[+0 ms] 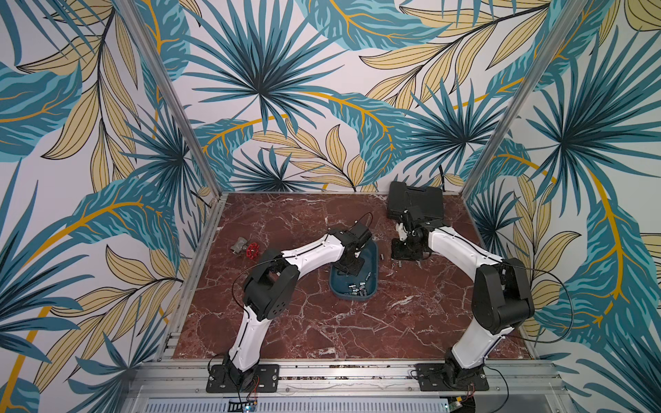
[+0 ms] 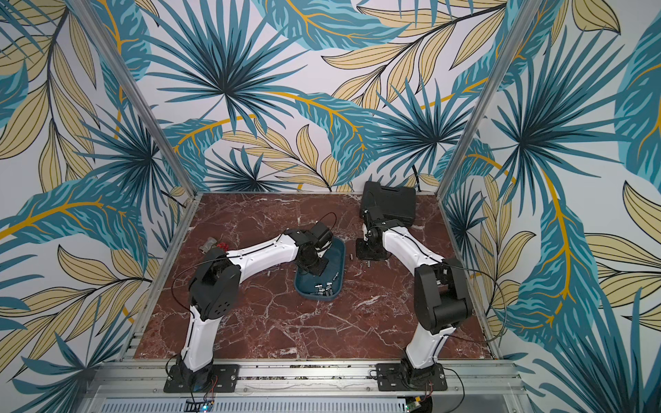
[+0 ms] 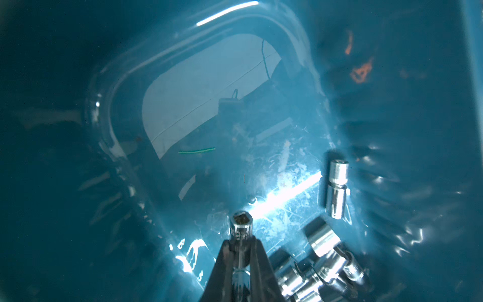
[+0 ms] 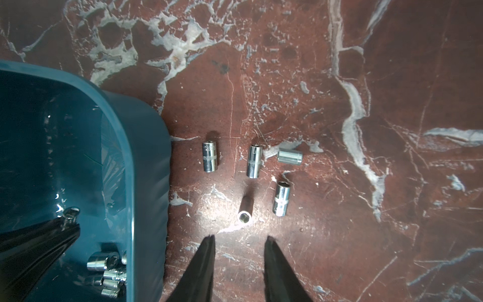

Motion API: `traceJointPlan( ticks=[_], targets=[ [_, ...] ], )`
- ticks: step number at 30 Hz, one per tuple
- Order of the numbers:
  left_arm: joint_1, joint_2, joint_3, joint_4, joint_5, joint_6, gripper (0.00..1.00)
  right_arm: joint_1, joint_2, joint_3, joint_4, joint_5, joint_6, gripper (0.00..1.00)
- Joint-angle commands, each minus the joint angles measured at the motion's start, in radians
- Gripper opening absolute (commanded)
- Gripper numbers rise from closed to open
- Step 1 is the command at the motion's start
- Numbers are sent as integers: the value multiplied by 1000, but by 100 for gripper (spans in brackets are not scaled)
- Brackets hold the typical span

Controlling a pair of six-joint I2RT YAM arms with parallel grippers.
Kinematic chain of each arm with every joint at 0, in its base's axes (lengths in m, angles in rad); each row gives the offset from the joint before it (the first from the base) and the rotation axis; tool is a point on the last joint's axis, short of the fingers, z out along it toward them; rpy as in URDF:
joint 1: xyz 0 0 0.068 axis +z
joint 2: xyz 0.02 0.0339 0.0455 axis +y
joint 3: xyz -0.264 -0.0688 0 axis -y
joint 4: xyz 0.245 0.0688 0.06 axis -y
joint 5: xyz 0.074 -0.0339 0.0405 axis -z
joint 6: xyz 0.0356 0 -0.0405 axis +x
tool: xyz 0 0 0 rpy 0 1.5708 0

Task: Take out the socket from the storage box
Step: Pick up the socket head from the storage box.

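The teal storage box (image 1: 372,257) (image 2: 339,257) sits mid-table in both top views. My left gripper (image 3: 241,241) reaches down inside it and is shut on a small chrome socket (image 3: 241,226), whose hex end sticks out past the fingertips. More sockets lie on the box floor: one alone (image 3: 337,188) and a cluster (image 3: 321,266) beside the fingers. My right gripper (image 4: 240,237) hangs open over the marble just right of the box wall (image 4: 146,183), with nothing between its fingers. The held socket (image 4: 70,213) also shows in the right wrist view.
Several loose sockets (image 4: 254,161) lie on the marble table between the box and the right gripper. A black tool case (image 1: 416,200) stands at the back right. A grey valve with a red handle (image 1: 246,248) lies at the left edge.
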Motion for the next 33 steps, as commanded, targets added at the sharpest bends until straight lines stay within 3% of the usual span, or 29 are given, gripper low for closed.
traceJointPlan(
  ticks=[1, 16, 23, 33],
  targets=[
    [7, -9, 37, 26, 13, -7, 10, -4, -24, -24, 3, -9, 6, 34],
    [12, 101, 73, 29, 56, -15, 10, -6, -27, -40, 10, -4, 6, 34],
    [12, 108, 92, 17, 47, -10, 21, -7, -25, -41, 11, -6, 5, 34],
    [15, 63, 97, 25, 24, -6, 6, -10, -27, -44, 12, -3, 6, 34]
  ],
)
